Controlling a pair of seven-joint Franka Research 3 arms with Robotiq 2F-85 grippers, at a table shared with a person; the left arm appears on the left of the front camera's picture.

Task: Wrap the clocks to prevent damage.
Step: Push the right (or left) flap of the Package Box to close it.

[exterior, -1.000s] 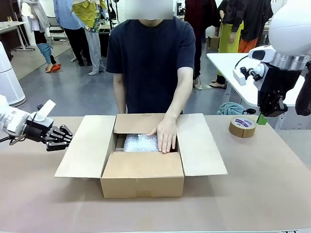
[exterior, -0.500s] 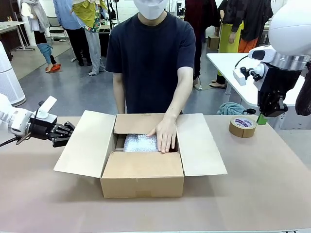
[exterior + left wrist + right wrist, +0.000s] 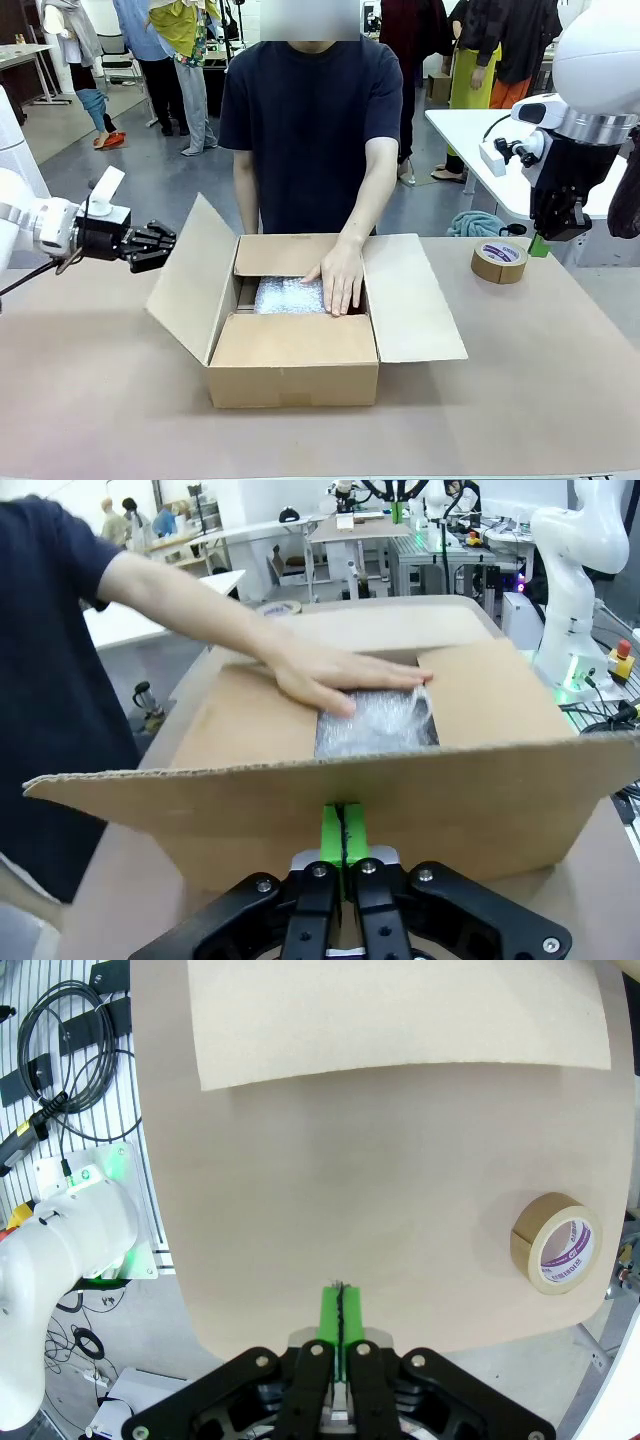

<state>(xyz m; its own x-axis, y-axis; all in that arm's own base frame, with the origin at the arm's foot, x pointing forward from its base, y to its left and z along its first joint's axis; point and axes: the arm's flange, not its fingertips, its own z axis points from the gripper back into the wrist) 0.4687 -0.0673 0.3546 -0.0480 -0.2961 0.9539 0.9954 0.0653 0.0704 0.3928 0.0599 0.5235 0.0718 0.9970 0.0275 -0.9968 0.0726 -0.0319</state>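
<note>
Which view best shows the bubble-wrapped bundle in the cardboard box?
Left wrist view: most of the clear bubble-wrapped bundle shows, partly under the person's hand. Front view gives a smaller patch behind the near flap. Right wrist view faces the tan table.

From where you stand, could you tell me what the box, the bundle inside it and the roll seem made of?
The box: brown corrugated cardboard, matte; its raised flap shows a fluted edge. The bundle: probably clear bubble wrap, glossy and dimpled; its contents are hidden. The roll: likely brown packing tape, with a printed white inner core.
</note>
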